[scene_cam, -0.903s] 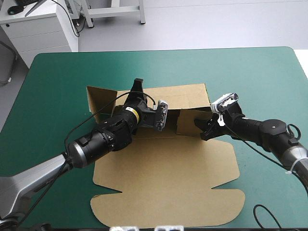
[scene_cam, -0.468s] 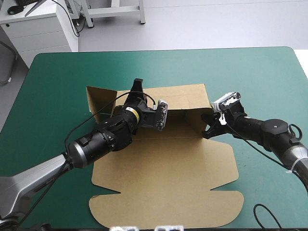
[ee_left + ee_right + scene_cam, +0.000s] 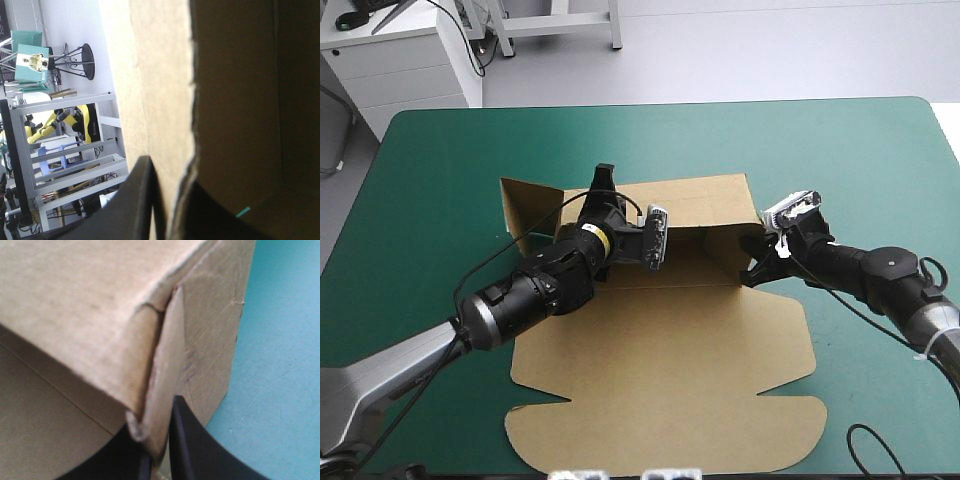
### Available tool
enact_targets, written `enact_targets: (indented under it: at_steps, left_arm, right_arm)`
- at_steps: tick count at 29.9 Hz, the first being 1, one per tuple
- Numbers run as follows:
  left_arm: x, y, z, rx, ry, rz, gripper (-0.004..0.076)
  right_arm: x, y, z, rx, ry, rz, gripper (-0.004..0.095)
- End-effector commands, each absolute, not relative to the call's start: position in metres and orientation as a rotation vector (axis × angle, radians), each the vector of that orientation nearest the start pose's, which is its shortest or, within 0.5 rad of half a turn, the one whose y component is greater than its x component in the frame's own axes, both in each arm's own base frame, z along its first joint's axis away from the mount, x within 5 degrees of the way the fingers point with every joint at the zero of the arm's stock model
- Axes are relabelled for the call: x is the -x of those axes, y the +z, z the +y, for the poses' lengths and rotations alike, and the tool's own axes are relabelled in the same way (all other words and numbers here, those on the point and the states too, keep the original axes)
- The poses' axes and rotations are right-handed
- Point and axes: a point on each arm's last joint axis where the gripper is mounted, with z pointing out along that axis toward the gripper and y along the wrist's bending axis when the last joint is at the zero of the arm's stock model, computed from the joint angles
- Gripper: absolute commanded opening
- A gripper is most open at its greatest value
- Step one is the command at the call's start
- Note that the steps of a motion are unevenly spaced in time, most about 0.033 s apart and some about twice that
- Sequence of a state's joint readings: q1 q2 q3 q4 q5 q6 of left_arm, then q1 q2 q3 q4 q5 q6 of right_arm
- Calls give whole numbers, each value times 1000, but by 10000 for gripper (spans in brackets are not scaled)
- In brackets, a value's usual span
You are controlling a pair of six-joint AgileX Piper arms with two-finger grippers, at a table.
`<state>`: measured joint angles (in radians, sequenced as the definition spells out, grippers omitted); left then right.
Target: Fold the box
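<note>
my left gripper (image 3: 170, 202) clamps the far wall (image 3: 700, 195) of the box (image 3: 660, 370); my right gripper (image 3: 160, 452) pinches its corner flap (image 3: 167, 385). best: hold both upright and square, then tuck slowly.

The box (image 3: 660, 380) is matt brown board, rough at its cut edges; the teal-green cover (image 3: 450, 160) looks smooth.

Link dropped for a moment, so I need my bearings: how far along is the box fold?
Done: the back wall of the box stands up. In hand: the left pincer is shut on that wall's left half, the right pincer shut on the raised right side wall at the corner. Left: the left side flap splays outward untucked, and the near panels lie flat.
</note>
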<state>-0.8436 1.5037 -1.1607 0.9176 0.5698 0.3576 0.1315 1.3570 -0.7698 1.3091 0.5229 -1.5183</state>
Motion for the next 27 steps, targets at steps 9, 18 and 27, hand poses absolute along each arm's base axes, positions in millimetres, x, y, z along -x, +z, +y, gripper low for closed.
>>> enact_targets:
  at_steps: [9, 18, 27]
  left_arm:
    - [-237, 339, -217, -1619, 560, 1425, 189]
    - [-207, 382, -195, -1450, 398, 1423, 414]
    - [-158, 412, -203, -1456, 267, 1223, 414]
  right_arm:
    - [-269, 282, 77, 588, 460, 2069, -11]
    - [-281, 314, 74, 518, 419, 2055, -12]
    - [-284, 315, 69, 462, 359, 2078, -12]
